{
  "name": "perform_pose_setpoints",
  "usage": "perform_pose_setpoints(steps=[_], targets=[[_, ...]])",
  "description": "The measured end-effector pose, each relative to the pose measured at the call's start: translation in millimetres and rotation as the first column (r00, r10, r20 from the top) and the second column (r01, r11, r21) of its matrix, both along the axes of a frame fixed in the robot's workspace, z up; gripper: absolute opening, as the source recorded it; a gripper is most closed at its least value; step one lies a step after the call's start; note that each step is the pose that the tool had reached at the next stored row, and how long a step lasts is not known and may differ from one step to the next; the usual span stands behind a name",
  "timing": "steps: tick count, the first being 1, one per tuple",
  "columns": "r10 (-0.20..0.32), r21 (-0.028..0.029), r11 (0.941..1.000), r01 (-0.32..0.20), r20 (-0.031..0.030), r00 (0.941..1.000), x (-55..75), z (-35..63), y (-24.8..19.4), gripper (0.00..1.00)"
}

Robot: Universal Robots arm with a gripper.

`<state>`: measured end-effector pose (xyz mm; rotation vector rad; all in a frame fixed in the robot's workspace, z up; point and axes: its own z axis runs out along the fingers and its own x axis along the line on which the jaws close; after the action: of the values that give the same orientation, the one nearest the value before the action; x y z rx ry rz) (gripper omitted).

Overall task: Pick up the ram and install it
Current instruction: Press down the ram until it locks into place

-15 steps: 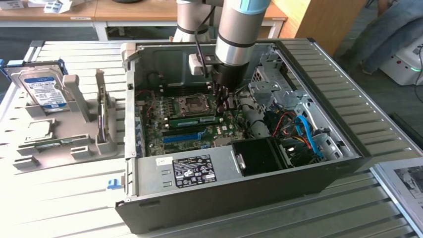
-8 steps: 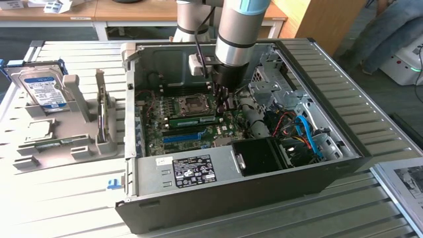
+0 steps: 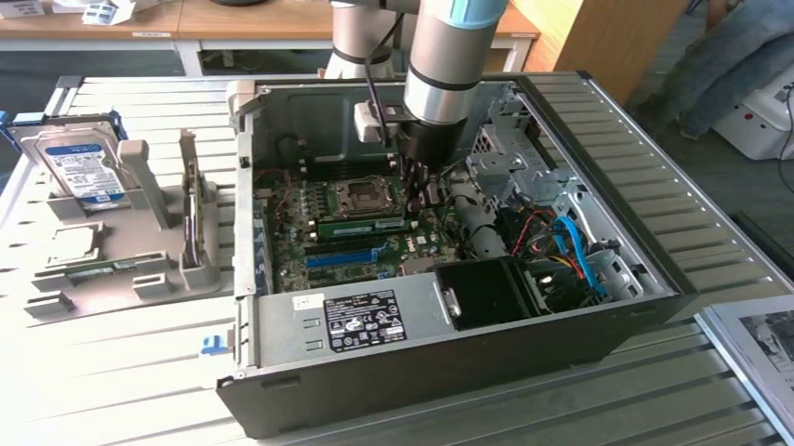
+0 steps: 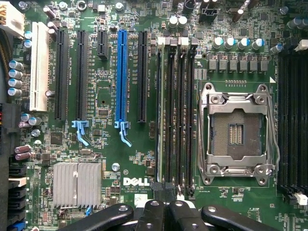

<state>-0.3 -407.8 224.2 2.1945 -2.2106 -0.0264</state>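
Ram install, and I'd say it's at the seating stage. The ram (image 3: 363,226) is inside the open case (image 3: 434,372), standing on edge in one of the memory slots on the motherboard, between the blue slot (image 3: 341,255) and the processor socket (image 3: 366,193). It's nowhere near the grey holder (image 3: 149,269) out by the bench's (image 3: 125,390) edge on the exterior view's left, where the hard drive (image 3: 77,167) stands.

The gripper (image 4: 162,192) is down in the case right over that bank of slots with its fingers pinched fully together. From the wrist view, the tips sit at one end of the slots, on the side furthest from the socket. I honestly can't tell if they're pinching the stick's top edge, pressing on it, or just hovering a hair above it.

My guess is that finishing this calls for straight-down pressure, evenly along the stick, until the clips at both ends snap in. Any tilt and it'll bind.

Hard to make out:
- From above, the stick is edge-on, just a thin pale line in the slot furthest from the socket, so how deep it sits is anyone's guess.
- The near-end clip is hidden under the fingers.
- In the exterior view the arm blocks the far end of the stick and the spot where tips meet board.
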Motion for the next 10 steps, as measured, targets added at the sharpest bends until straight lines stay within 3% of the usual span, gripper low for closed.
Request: perform_pose_setpoints(steps=[10], targets=[[0.000, -0.0002, 1.0000, 0.000, 0.0000, 1.0000, 0.0, -1.4, 0.0, 0.10]])
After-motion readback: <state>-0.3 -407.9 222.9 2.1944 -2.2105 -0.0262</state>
